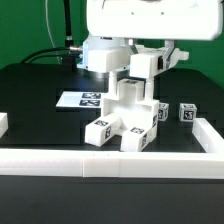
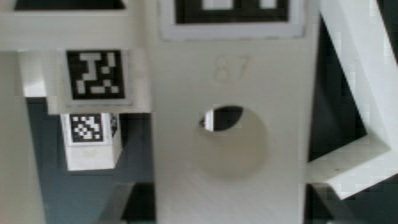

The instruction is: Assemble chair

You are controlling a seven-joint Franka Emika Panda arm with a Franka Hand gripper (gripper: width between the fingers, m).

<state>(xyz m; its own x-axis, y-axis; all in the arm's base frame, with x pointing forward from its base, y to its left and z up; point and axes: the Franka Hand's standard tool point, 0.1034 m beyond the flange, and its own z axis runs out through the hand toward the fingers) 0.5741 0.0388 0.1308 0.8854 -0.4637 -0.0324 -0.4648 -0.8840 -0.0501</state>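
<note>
My gripper hangs over the middle of the table, shut on a white chair panel held level above the partly built chair. In the wrist view the panel fills the middle, with a round hole and a tag at one end. My gripper has its dark fingers pressed on both of the panel's sides. A tagged white leg of the chair stands beside the panel. Two small tagged cubes lie at the exterior view's right.
The marker board lies flat behind the chair at the exterior view's left. A long white border rail runs along the front and turns up the right side. Cables hang at the back.
</note>
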